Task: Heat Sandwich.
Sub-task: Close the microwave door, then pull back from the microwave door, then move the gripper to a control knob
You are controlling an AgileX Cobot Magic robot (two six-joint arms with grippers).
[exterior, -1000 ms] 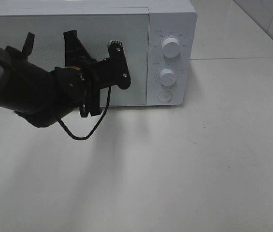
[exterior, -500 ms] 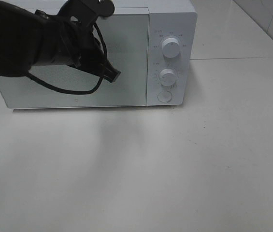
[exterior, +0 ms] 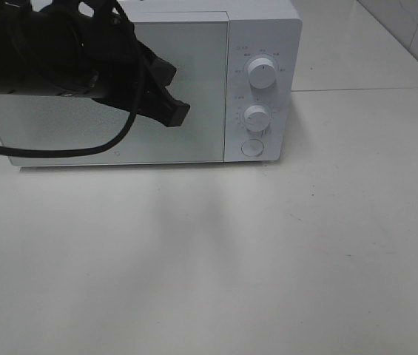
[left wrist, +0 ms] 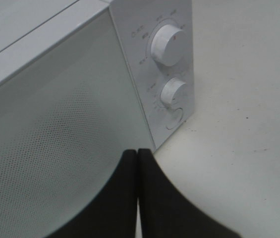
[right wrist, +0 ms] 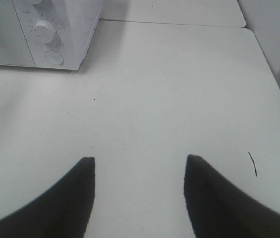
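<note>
Hovering by the shut door (left wrist: 55, 148) of the microwave (exterior: 286, 44), left gripper (left wrist: 138, 166) pinched closed; right gripper (right wrist: 139, 168) wide, empty. A glancing push could shove the microwave.

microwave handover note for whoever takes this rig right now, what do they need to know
Left claw: shut, empty, in front of the microwave door.
Right claw: open, empty, over bare table.
Sandwich and plate: not in view; cannot tell if they are inside.
Done: microwave door is closed.
Left: probably set the knobs, if the sandwich is inside.
</note>
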